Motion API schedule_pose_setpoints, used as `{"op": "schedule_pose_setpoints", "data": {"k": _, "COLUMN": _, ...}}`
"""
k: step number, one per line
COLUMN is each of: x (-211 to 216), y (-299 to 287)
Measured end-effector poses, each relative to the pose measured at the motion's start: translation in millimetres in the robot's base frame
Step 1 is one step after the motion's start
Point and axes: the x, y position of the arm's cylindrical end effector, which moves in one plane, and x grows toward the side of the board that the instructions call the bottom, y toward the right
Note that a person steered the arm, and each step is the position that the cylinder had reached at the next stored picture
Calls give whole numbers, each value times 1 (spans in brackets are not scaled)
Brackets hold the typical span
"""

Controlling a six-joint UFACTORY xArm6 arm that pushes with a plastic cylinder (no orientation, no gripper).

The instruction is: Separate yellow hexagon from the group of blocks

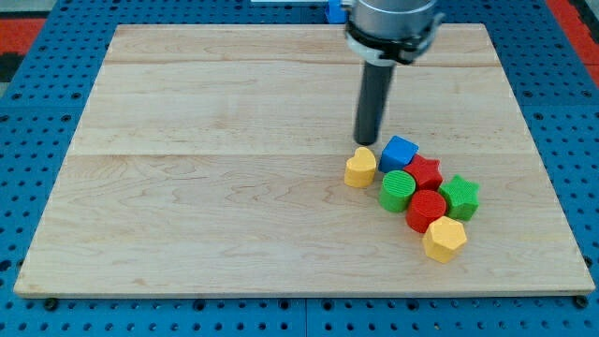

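Observation:
The yellow hexagon (445,240) lies at the lower right end of a tight group of blocks, touching the red cylinder (428,210). The group also holds a green cylinder (397,190), a red star (425,172), a green star (460,197) and a blue cube (399,153). A yellow heart (360,168) sits at the group's left edge, close to the blue cube and green cylinder. My tip (367,142) stands just above the yellow heart and left of the blue cube, on the far side of the group from the yellow hexagon.
The blocks lie on a light wooden board (215,187) set on a blue pegboard table (37,122). The board's right edge (547,178) runs close to the group. The arm's grey end piece (391,23) hangs over the board's top edge.

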Motion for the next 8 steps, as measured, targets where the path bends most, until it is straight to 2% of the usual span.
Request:
{"op": "schedule_pose_setpoints", "data": {"k": 1, "x": -9, "y": -47}}
{"op": "schedule_pose_setpoints", "data": {"k": 2, "x": 33, "y": -64}}
{"op": "schedule_pose_setpoints", "data": {"k": 5, "x": 198, "y": -27}}
{"op": "schedule_pose_setpoints", "data": {"k": 8, "x": 200, "y": 73}}
